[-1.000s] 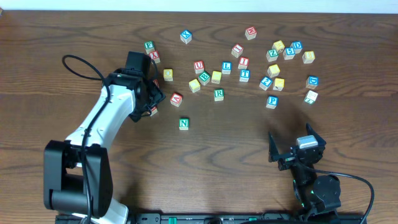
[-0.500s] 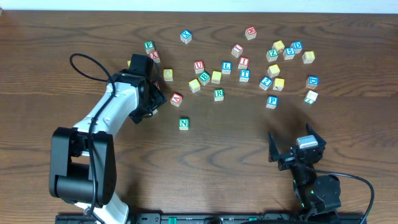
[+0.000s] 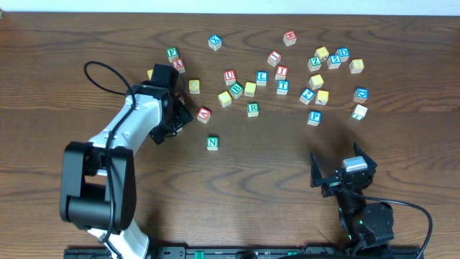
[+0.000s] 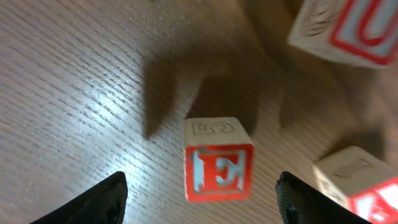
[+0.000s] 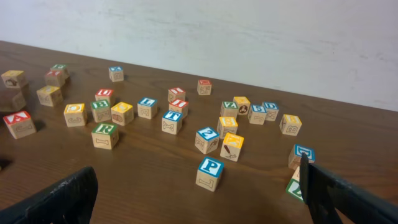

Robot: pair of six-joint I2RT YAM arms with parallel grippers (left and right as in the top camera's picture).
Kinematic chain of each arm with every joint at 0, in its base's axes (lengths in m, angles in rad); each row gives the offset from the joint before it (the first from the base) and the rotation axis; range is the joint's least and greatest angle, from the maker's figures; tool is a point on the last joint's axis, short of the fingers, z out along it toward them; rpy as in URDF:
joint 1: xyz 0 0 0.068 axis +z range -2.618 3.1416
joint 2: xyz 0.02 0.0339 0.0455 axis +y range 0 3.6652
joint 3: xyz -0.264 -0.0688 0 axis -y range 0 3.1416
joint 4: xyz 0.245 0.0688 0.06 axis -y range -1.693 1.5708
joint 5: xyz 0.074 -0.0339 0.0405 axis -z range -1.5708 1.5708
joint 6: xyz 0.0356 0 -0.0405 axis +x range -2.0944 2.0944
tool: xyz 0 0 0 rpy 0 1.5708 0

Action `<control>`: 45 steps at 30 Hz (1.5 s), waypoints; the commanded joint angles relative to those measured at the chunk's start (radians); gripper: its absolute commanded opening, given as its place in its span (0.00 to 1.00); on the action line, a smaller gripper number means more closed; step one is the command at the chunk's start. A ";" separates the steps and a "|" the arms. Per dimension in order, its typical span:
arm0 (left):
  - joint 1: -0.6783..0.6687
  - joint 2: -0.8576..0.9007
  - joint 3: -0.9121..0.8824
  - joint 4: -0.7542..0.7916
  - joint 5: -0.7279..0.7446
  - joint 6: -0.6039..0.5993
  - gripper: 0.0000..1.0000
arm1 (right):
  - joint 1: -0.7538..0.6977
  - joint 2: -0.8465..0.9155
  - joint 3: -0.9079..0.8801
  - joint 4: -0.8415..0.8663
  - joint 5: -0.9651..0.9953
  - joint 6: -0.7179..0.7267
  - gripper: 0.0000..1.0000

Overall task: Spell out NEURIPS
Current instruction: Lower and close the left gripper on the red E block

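Note:
In the left wrist view a red E cube (image 4: 217,165) stands on the table between the fingers of my left gripper (image 4: 200,200), which is open and touches neither side of it. From overhead the left gripper (image 3: 171,121) covers that cube. The green N (image 3: 212,143) sits alone in front of the scatter. The green R (image 3: 253,109), red U (image 3: 229,75), red I (image 3: 282,72) and blue P (image 3: 314,117) lie among the other cubes. My right gripper (image 3: 338,162) is open at the near right, with the P (image 5: 210,173) ahead of it.
Other lettered cubes are scattered across the back of the table, such as the red A (image 3: 204,114), blue L (image 3: 261,77) and blue T (image 3: 283,87). Two red-lettered cubes (image 4: 348,31) (image 4: 364,186) lie close to the right of the left gripper. A black cable (image 3: 100,72) loops behind the left arm.
The left arm has shifted slightly to the right, its gripper staying low near the A cube. The right arm has not moved.

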State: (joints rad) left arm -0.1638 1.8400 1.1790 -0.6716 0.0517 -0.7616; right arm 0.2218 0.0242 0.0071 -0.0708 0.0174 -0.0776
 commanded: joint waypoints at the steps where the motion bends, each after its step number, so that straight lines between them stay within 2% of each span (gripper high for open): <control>1: 0.002 0.031 0.022 0.006 -0.017 0.031 0.75 | -0.005 -0.005 -0.002 -0.004 -0.005 0.002 0.99; 7: 0.002 0.031 0.023 0.042 -0.014 0.035 0.75 | -0.005 -0.005 -0.002 -0.004 -0.005 0.002 0.99; 8: 0.002 0.031 0.023 0.047 -0.014 0.035 0.67 | -0.005 -0.005 -0.002 -0.005 -0.005 0.002 0.99; 14: 0.002 0.031 0.022 0.052 -0.014 0.035 0.45 | -0.005 -0.005 -0.002 -0.004 -0.005 0.002 0.99; 23: 0.002 0.031 0.022 0.049 -0.014 0.036 0.32 | -0.005 -0.005 -0.002 -0.005 -0.005 0.002 0.99; 38: 0.002 0.027 0.042 0.048 -0.006 0.059 0.27 | -0.005 -0.005 -0.002 -0.004 -0.005 0.002 0.99; 45: 0.002 -0.018 0.206 -0.008 0.024 0.228 0.27 | -0.005 -0.005 -0.002 -0.005 -0.005 0.002 0.99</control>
State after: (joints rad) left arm -0.1638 1.8652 1.2858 -0.6460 0.0673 -0.6472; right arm 0.2218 0.0242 0.0071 -0.0708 0.0174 -0.0776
